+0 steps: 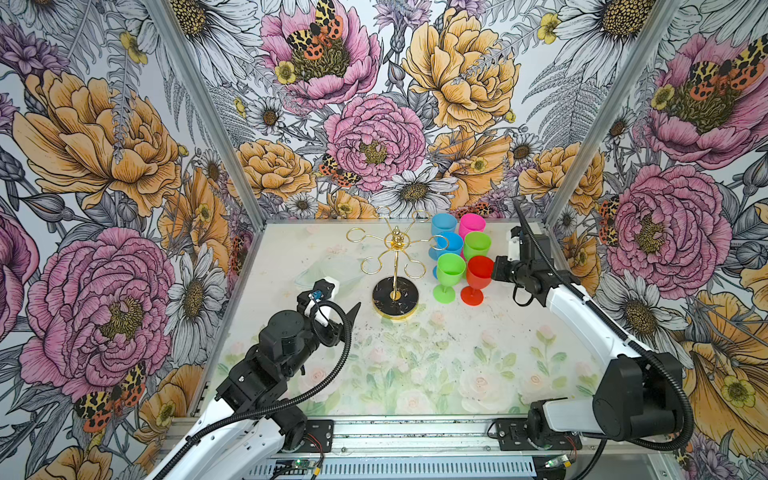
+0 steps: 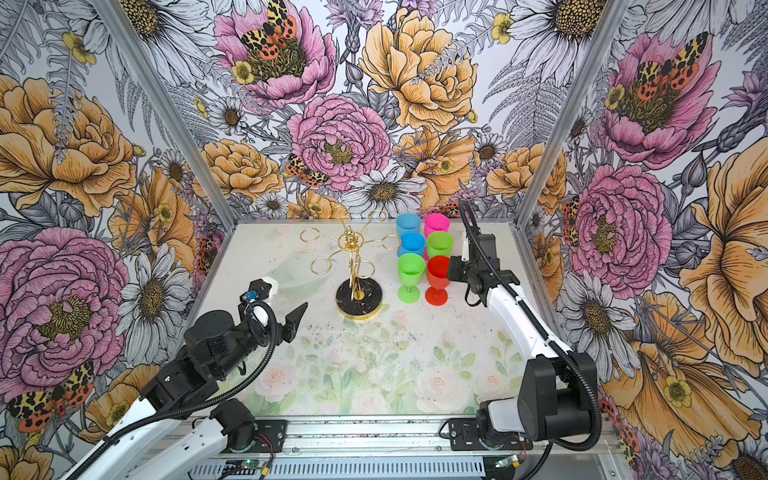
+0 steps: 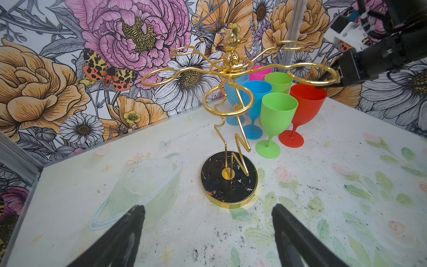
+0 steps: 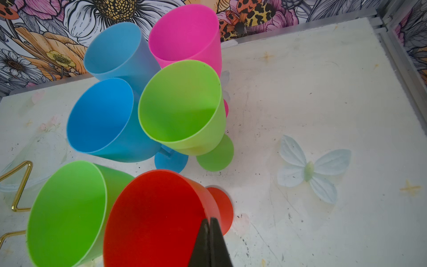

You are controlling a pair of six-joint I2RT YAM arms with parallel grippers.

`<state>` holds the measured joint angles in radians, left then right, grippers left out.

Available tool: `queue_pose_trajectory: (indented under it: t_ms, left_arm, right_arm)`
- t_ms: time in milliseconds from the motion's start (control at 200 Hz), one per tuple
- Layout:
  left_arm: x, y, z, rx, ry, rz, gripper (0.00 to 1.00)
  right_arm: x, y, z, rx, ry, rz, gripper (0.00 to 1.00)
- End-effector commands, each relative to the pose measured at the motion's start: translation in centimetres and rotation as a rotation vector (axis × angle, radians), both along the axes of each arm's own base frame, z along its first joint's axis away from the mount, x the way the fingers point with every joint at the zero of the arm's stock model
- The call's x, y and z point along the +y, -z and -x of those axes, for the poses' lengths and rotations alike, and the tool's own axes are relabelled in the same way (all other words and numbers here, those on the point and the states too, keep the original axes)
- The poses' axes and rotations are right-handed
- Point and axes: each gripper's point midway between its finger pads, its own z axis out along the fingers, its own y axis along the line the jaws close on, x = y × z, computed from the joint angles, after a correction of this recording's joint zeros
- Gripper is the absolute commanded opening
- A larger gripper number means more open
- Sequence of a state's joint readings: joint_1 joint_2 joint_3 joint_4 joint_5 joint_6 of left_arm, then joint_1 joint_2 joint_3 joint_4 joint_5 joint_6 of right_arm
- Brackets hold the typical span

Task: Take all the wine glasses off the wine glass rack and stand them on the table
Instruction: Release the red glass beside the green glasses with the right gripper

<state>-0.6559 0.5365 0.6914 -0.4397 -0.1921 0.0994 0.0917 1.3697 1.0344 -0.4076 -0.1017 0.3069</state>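
Observation:
The gold wine glass rack [image 1: 395, 241] [image 2: 351, 241] [image 3: 229, 65] stands mid-table on its round black base, and all its loops are bare. Right of it, several coloured wine glasses stand upright in a tight cluster. The red wine glass [image 1: 478, 274] [image 2: 438, 270] [image 3: 305, 104] [image 4: 157, 219] is the nearest on the right, with its foot on the table. My right gripper [image 1: 494, 270] [image 2: 449, 270] [image 4: 209, 219] is shut on its rim, one fingertip inside the wall and one outside. My left gripper [image 1: 345, 309] [image 2: 291, 313] [image 3: 208, 209] hangs open and empty, in front and to the left of the rack's base.
A green glass [image 1: 450, 270] [image 4: 69, 212] stands against the red one on the rack side. Behind them are another green glass [image 4: 182, 104], a pink one [image 4: 184, 34] and two blue ones [image 4: 101, 115]. Floral walls with aluminium posts close in the table at the back and both sides.

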Motion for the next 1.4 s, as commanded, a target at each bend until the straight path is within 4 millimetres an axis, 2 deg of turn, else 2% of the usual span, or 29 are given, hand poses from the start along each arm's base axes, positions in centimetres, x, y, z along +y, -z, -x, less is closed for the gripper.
queue_pose_trajectory:
  t_ms: [0,400,530,701,916,1151,1396]
  left_arm:
    - [0.1,0.4,0.1,0.013,-0.001,0.014,0.88]
    - [0.1,0.6,-0.1,0.020,-0.005,0.011,0.88]
    - [0.2,0.7,-0.2,0.022,-0.011,0.009,0.89]
    - [0.5,0.8,-0.6,0.033,-0.028,0.007,0.89]
    - [1.3,0.7,-1.4,0.039,-0.062,0.028,0.89]
    - [3.5,0.5,-3.8,0.027,-0.166,0.068,0.91]
    - [7.2,1.5,-7.8,0.021,-0.332,0.115,0.92]
  right_arm:
    - [-0.1,-0.1,-0.5,-0.018,0.011,-0.018,0.00]
    - [0.2,-0.1,-0.4,-0.014,0.006,-0.033,0.00]
    - [0.1,-0.7,-0.4,-0.028,0.008,-0.038,0.05]
    - [0.1,-2.2,-0.4,-0.064,0.007,-0.045,0.18]
    - [-0.2,-4.0,-0.3,-0.108,0.007,-0.055,0.26]
    - [-2.2,-5.5,-0.7,-0.151,0.047,-0.025,0.42]
    - [-5.9,-5.6,-1.5,-0.178,0.148,0.066,0.58]
